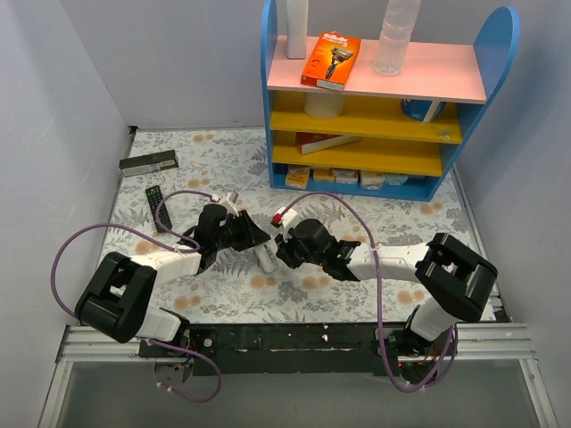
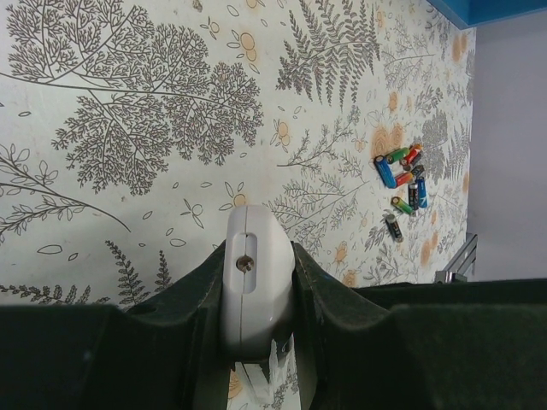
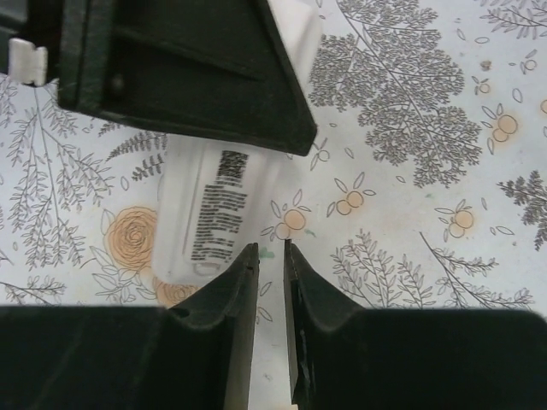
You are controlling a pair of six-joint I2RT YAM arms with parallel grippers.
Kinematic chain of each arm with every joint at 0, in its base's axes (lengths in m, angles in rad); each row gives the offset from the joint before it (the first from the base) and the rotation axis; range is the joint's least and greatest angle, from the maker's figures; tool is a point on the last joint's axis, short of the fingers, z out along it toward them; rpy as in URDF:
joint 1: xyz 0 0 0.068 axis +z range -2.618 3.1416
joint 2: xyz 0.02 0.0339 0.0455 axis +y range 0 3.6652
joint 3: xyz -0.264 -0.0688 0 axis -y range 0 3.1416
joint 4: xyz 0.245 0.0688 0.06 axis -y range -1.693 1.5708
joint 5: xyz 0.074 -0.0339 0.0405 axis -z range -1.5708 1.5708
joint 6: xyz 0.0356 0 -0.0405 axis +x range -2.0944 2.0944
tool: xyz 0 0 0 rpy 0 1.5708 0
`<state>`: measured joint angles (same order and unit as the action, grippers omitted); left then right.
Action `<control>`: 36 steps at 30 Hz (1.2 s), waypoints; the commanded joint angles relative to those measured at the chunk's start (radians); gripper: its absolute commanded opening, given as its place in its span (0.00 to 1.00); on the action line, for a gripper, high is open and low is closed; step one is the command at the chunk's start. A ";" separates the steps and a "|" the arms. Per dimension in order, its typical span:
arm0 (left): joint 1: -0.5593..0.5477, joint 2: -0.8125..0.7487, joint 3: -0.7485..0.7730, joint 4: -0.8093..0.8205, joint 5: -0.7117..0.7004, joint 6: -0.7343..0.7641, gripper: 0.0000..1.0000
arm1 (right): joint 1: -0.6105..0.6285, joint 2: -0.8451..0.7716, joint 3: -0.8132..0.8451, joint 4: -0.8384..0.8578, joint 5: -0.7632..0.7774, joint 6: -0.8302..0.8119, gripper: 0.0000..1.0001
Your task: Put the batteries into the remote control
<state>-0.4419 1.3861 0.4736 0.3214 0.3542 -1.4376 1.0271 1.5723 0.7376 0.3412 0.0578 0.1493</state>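
The left hand clamps the white remote control between its fingers, above the patterned surface. The right hand, just beside the remote, is narrowed to a slit; whether it pinches anything cannot be told. The batteries lie clustered well apart.

You see the slim white remote control pinched across its narrow sides in your left tool, its rounded end, with a slot and a small screw, pointing out past the tips. Black print runs along one flat face. The batteries, in red, green, blue and black wrappers, lie clustered on the counter, well apart from it.
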 commanded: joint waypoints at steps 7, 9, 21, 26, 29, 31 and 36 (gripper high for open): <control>0.002 -0.012 0.019 -0.022 -0.015 0.005 0.00 | -0.016 -0.093 -0.107 0.166 -0.113 -0.086 0.50; 0.002 -0.012 0.023 -0.028 -0.012 0.006 0.00 | -0.016 -0.107 -0.133 0.183 -0.122 -0.132 0.56; 0.002 -0.009 0.033 -0.038 0.011 -0.004 0.00 | -0.016 -0.055 -0.106 0.202 -0.174 -0.185 0.57; 0.000 -0.004 0.040 -0.042 0.020 -0.006 0.00 | -0.016 -0.024 -0.087 0.202 -0.185 -0.198 0.56; 0.000 -0.004 0.043 -0.042 0.025 -0.009 0.00 | -0.016 -0.014 -0.078 0.206 -0.184 -0.198 0.56; 0.000 -0.002 0.045 -0.042 0.031 -0.010 0.00 | -0.016 -0.008 -0.075 0.208 -0.182 -0.197 0.55; 0.002 0.004 0.046 -0.041 0.048 -0.010 0.00 | -0.016 0.003 -0.069 0.216 -0.174 -0.197 0.55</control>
<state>-0.4416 1.3861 0.4870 0.2836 0.3676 -1.4471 1.0092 1.5608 0.6270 0.4984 -0.1150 -0.0341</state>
